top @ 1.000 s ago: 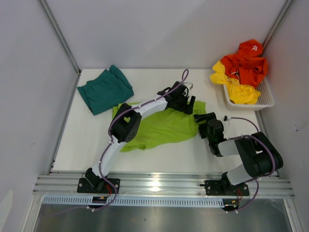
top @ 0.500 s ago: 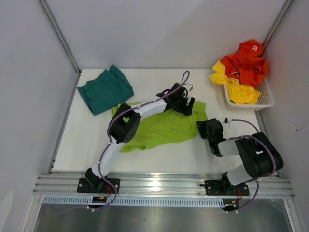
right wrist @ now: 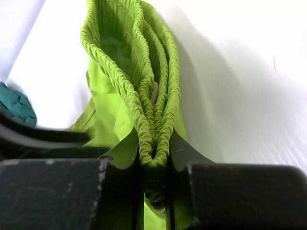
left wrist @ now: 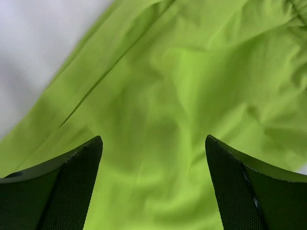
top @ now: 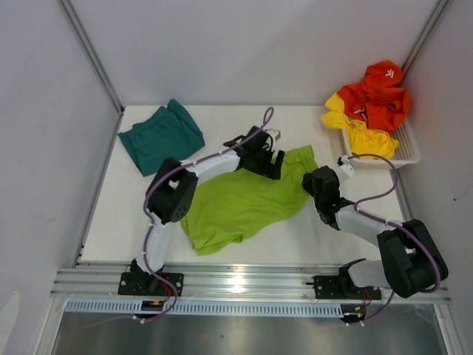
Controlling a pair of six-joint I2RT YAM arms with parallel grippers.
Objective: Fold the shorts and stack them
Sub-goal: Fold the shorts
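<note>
Clamped tight with right gripper on gathered waistband of lime shorts, centre of table; probably anchoring that edge for a fold. Wide apart at left gripper, hovering over fabric (nothing held). Parked far-left: teal shorts, likely stack base.

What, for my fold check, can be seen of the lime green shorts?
The lime green shorts are thin, soft, wrinkled fabric with a gathered elastic waistband. They lie spread, not folded, on the white table. The right gripper clamps the waistband's end; the left gripper hangs open over the cloth.
</note>
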